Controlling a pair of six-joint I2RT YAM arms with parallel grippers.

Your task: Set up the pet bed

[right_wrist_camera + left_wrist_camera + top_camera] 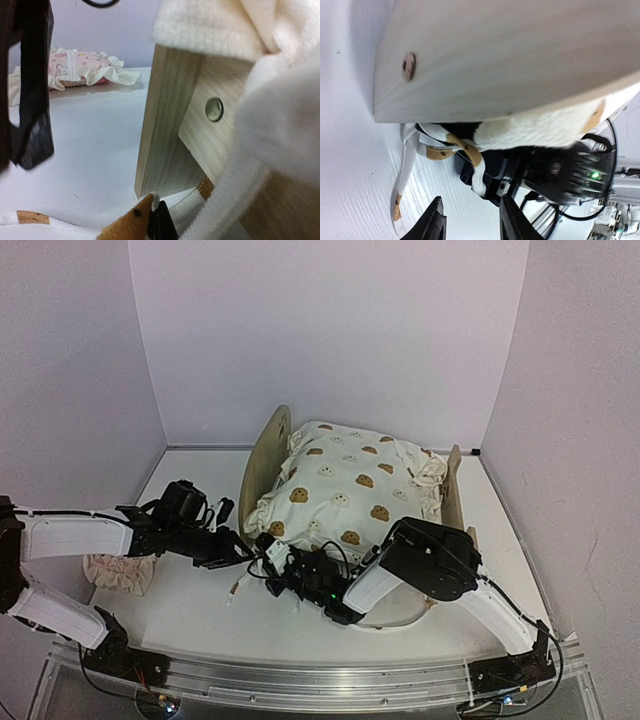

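The quilt [345,490] covers the bed [264,455] at centre frame. The left claw [472,225] stands open just left of it. The right claw [161,225] is closed at its lower corner.

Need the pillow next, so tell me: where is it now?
In the top view the pillow lies on the table, left side, partly under the left arm and clear of the bed.

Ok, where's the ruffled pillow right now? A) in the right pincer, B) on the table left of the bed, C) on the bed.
B: the ruffled pillow lies on the table, well left of the pet bed and off it.
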